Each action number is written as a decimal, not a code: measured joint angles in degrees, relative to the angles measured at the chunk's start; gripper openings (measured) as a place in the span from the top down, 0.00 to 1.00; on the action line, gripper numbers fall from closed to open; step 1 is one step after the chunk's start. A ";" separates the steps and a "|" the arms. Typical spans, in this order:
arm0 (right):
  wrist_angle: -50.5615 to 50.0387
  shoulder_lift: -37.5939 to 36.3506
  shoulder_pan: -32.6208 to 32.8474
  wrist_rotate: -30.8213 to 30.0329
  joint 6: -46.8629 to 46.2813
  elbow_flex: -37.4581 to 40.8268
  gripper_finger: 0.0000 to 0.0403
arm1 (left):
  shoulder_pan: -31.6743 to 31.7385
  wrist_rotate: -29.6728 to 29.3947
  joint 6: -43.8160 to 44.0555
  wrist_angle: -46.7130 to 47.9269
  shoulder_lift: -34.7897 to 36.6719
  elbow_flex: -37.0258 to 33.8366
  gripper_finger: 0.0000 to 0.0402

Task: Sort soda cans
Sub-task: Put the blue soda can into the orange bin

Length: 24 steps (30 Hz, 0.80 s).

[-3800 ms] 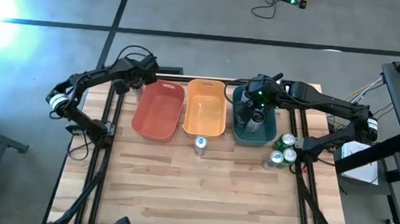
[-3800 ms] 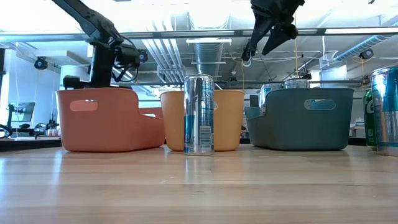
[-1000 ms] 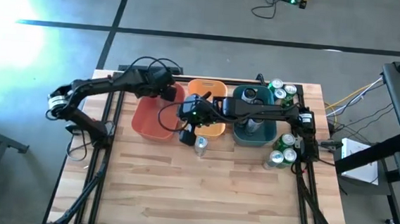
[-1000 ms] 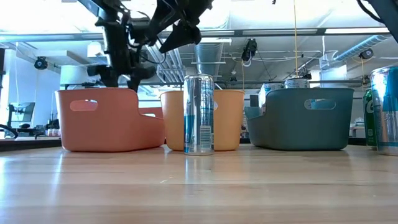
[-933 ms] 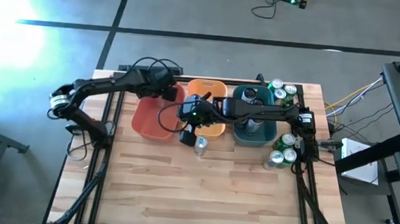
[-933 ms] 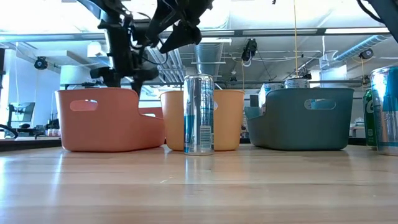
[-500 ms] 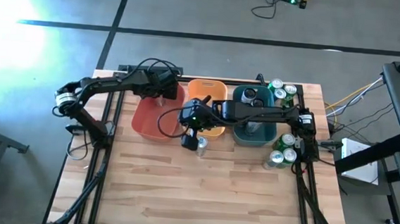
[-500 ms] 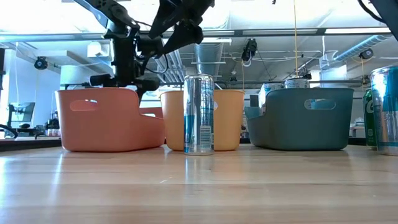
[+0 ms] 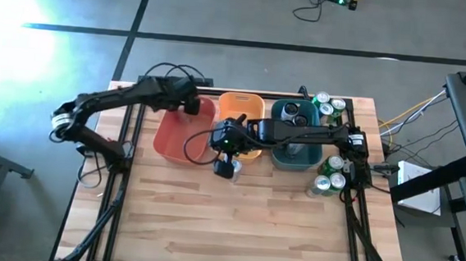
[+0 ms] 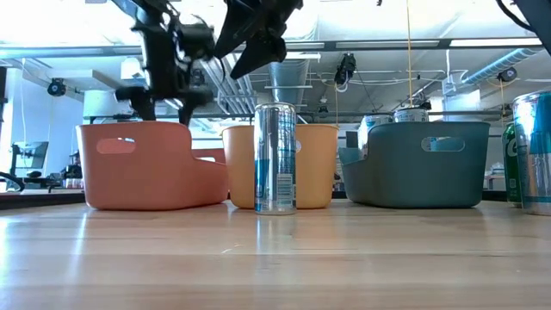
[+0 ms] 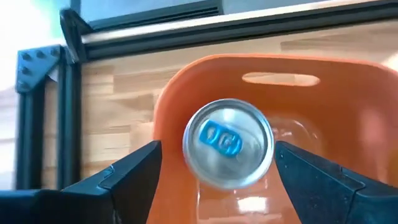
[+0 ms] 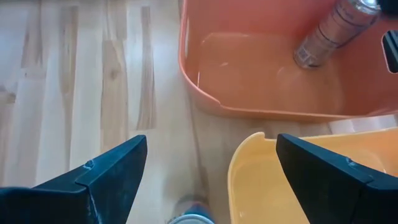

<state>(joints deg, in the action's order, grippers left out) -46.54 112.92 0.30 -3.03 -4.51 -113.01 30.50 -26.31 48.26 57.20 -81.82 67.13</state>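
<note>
From above, the right gripper [image 9: 225, 164] hangs over a soda can [image 9: 233, 170] just in front of the orange bin [image 9: 240, 106]. Level with the table, that can [image 10: 275, 158] stands upright, silver with blue print. In the left wrist view, the left gripper [image 11: 217, 163], fingers spread, has a silver-topped can [image 11: 227, 143] between them inside the red bin [image 11: 348, 81]. In the right wrist view, its fingers are wide apart.
</note>
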 joint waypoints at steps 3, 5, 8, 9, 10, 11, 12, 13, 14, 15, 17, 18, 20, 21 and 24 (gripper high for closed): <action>-0.72 -0.22 0.36 0.00 -0.07 0.00 0.13 | -0.87 0.28 -2.85 7.77 3.87 1.86 0.27; -1.25 -0.33 0.60 0.00 -0.46 0.00 0.13 | -0.94 1.41 -2.98 14.59 6.06 2.62 0.27; -1.53 -0.37 0.89 0.00 -0.85 0.00 0.13 | -0.87 3.40 -2.79 22.06 9.14 2.53 0.27; -1.55 -0.37 0.96 0.00 -0.87 0.00 0.13 | -0.87 4.81 -2.77 23.64 9.94 2.20 0.27; -1.52 -0.37 0.98 0.00 -0.87 0.00 0.13 | -0.89 6.28 -2.79 25.09 10.61 1.60 0.27; -1.51 -0.37 0.96 0.00 -0.87 0.00 0.13 | -0.98 8.12 -2.77 25.91 11.21 0.78 0.27; -1.51 -0.37 0.96 0.00 -0.87 0.00 0.13 | -1.14 9.66 -2.76 25.97 11.84 -0.20 0.28; -1.51 -0.37 0.96 0.00 -0.87 0.00 0.13 | -1.29 11.00 -2.74 25.78 12.48 -1.38 0.29; -1.51 -0.37 0.96 0.00 -0.85 0.00 0.13 | -1.39 11.68 -2.49 26.07 12.94 -2.72 0.30; -1.51 -0.37 0.96 0.00 -0.85 0.00 0.13 | -1.53 11.93 -2.06 26.23 13.29 -4.08 0.31; -1.51 -0.37 0.94 -0.01 -0.85 0.00 0.13 | -1.74 12.01 -0.96 26.00 13.69 -6.55 0.33; -1.53 -0.37 0.94 -0.01 -0.86 0.00 0.13 | -1.83 12.06 -0.58 26.25 13.89 -7.50 0.34; -1.61 -0.37 0.94 0.00 -0.87 0.00 0.13 | -2.09 12.11 0.22 26.59 14.47 -9.02 0.36; -1.68 -0.37 0.94 0.00 -0.85 0.00 0.13 | -2.14 12.09 0.37 26.61 14.81 -9.59 0.37; -2.13 -0.37 0.94 0.00 -0.87 0.00 0.13 | -2.46 12.13 0.89 26.96 15.96 -10.55 0.40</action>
<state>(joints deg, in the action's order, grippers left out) -48.68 112.55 1.23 -3.03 -5.39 -113.01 28.04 -14.18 49.15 84.16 -65.85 56.58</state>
